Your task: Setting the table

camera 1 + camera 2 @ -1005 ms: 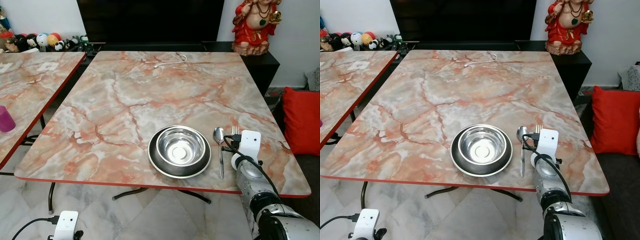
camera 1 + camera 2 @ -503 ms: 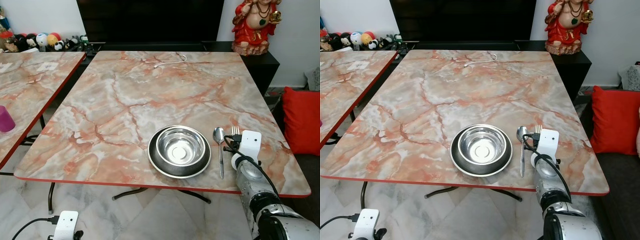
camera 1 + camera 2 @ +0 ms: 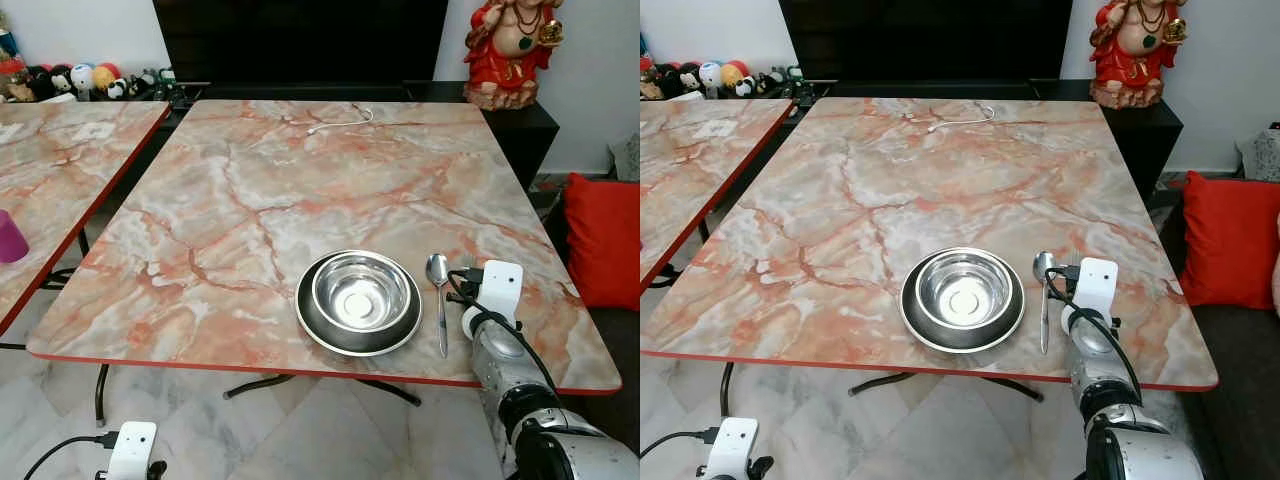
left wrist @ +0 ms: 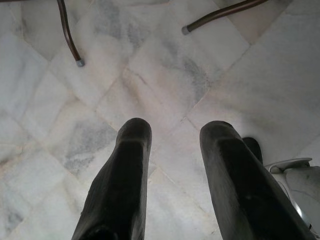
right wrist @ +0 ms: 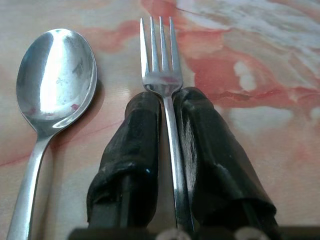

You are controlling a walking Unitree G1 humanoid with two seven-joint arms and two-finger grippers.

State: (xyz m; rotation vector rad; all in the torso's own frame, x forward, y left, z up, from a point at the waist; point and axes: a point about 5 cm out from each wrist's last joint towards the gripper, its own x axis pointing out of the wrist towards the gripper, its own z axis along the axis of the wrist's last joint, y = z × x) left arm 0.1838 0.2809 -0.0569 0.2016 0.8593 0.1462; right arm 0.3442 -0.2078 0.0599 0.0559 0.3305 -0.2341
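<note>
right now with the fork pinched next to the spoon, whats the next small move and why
Probably open the right gripper and let go: the fork already lies on the table parallel to the spoon, right of the bowl, so placement looks done.

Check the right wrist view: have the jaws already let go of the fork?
No. The right gripper has its jaws closed on the neck of the fork, beside the spoon on the table.
</note>
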